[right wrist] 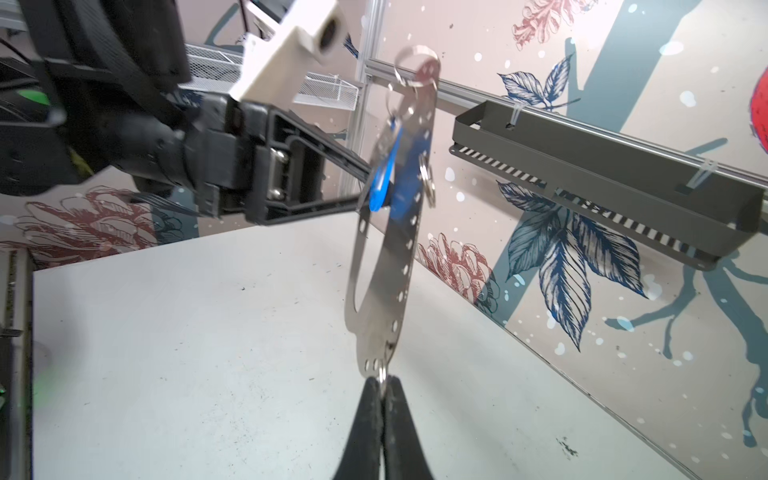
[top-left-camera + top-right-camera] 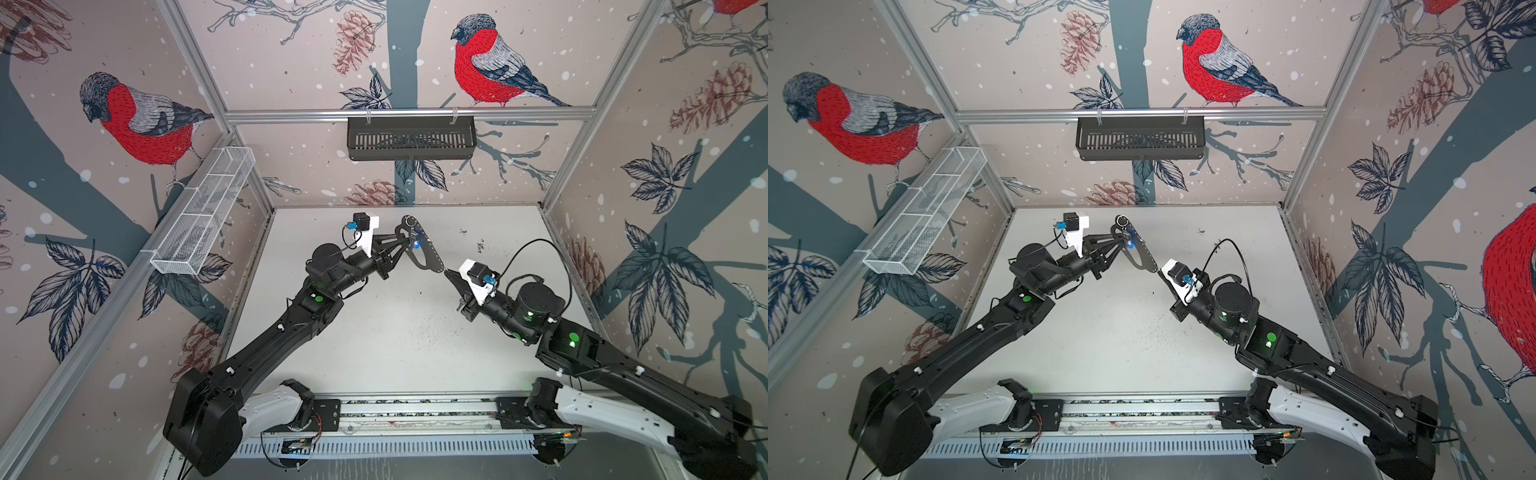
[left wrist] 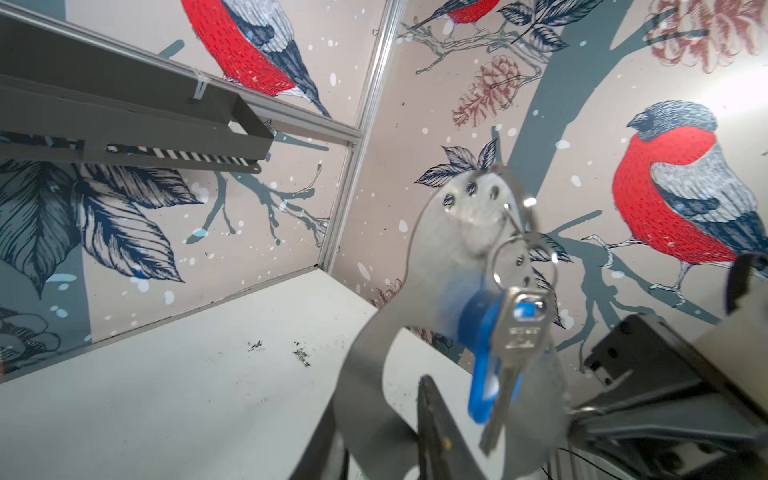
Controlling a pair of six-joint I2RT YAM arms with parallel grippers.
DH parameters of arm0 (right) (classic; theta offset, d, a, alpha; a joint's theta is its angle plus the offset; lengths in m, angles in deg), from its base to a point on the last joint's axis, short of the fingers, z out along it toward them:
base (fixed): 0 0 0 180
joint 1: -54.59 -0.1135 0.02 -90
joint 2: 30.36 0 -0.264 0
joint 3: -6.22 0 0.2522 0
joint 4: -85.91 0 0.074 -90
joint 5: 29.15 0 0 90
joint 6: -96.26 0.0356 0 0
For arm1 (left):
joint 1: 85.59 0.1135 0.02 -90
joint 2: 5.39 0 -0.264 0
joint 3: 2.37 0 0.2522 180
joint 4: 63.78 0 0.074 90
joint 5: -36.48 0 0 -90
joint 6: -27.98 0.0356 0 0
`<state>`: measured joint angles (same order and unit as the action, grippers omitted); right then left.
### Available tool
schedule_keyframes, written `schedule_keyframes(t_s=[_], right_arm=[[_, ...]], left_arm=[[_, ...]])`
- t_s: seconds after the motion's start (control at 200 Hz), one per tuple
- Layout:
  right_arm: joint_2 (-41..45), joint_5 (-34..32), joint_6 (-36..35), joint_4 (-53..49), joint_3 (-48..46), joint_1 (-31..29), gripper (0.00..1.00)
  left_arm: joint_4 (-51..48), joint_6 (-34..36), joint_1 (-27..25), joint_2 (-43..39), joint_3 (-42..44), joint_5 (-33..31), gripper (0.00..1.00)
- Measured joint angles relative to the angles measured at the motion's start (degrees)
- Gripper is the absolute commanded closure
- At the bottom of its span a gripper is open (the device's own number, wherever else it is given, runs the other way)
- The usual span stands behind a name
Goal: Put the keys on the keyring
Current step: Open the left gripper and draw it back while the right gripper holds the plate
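Dangling slvr key [image 3: 519, 336] (blue tag [image 3: 482, 374]), flat keyring [image 1: 386, 291]

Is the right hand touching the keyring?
Touching. The right wrist view shows the right hand pinched shut on one end of the keyring, with no gap.

Seen from my remote station: the keyring [image 1: 397, 266] is flat polished metal, glossy and mirror-bright, and its key [image 3: 519, 336] is satin silver metal beside a smooth blue plastic tag [image 3: 482, 390]. The right end effector [image 1: 382, 380] has matt black fingers [image 1: 363, 432]. The worktop [image 1: 187, 332] is matt white, scuffed and speckled.
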<state>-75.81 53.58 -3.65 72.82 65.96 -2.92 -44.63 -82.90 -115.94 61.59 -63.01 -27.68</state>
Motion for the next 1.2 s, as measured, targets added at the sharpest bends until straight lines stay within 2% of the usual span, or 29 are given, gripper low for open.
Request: schedule_keyframes(t_s=[0.115,0.32,0.675,1.201], right_arm=[[0.3,4.4,0.7,1.7,0.8,-0.4,1.00],[-0.8,6.3,1.0,2.4,1.0,0.2,1.00],[-1.9,6.5,3.6,4.1,0.7,2.3,1.00],[-5.0,2.1,8.2,13.7,-3.6,3.9,1.00]], left_arm=[[-0.6,1.4,2.5,1.3,0.0,-10.2,0.60],[-1.0,1.9,3.4,1.8,0.7,-14.1,0.57],[-1.0,2.9,3.9,0.1,2.4,-13.3,0.57],[1.2,1.3,3.7,-4.0,4.5,-3.9,0.56]])
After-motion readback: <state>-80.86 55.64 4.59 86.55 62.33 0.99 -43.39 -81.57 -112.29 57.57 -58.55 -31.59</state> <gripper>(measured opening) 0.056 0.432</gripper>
